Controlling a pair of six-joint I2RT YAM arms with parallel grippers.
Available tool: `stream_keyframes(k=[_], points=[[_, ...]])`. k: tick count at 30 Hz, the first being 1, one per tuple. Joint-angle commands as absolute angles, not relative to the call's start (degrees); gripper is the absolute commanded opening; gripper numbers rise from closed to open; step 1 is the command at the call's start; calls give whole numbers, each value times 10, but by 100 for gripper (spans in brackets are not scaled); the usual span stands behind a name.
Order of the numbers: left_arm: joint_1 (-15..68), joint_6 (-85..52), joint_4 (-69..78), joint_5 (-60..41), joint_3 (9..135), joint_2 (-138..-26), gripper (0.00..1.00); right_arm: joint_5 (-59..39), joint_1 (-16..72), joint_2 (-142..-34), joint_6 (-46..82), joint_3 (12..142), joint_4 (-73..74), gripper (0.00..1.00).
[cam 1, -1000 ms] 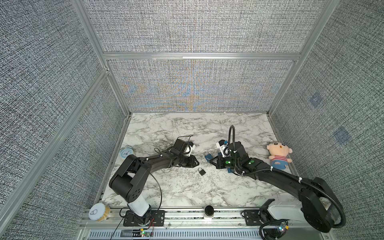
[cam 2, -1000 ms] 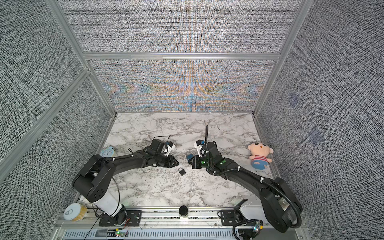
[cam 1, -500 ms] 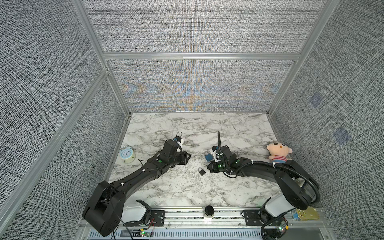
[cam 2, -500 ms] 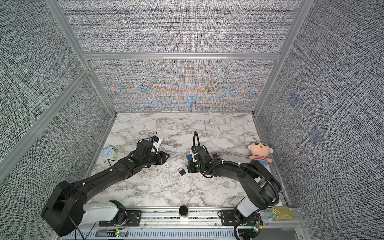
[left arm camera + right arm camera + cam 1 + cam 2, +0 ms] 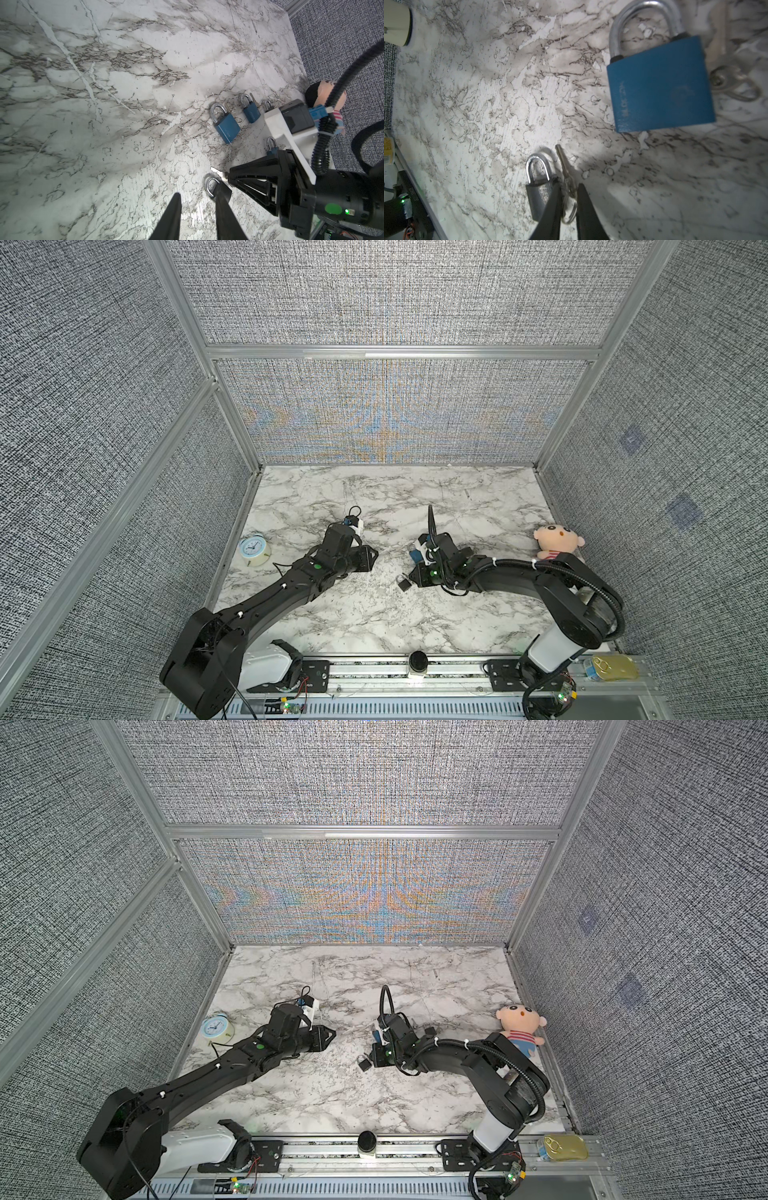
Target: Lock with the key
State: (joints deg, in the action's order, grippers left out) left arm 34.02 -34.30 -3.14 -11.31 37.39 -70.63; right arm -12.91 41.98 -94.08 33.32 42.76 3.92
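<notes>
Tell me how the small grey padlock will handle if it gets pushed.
The small grey padlock lies flat on the marble table, so it would likely slide, not roll. Its metal body looks rigid and probably heavy for its size.

The left arm is stretched from the near left corner toward the middle, with its wrist held low. The left gripper is pointed to the right, and its jaws are parted. The right arm is folded at the near right, with its forearm laid leftward. The right gripper is angled downward, and its jaws are only narrowly apart.
</notes>
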Motion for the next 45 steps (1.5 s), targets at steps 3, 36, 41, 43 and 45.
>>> stream_keyframes(k=[3, 36, 41, 43, 45], points=[[338, -343, -37, -73, 367, -682, 31, -107, 421, -916, 329, 433, 10, 26], [241, -115, 265, 446, 267, -585, 99, 258, 86, -583, 177, 339, 68, 99], [174, -88, 328, 433, 212, -594, 99, 274, 33, -592, 142, 253, 179, 99], [149, -87, 347, 408, 194, -597, 99, 276, 24, -606, 136, 227, 230, 99], [132, -70, 383, 391, 173, -606, 99, 264, 21, -632, 119, 199, 301, 99]])
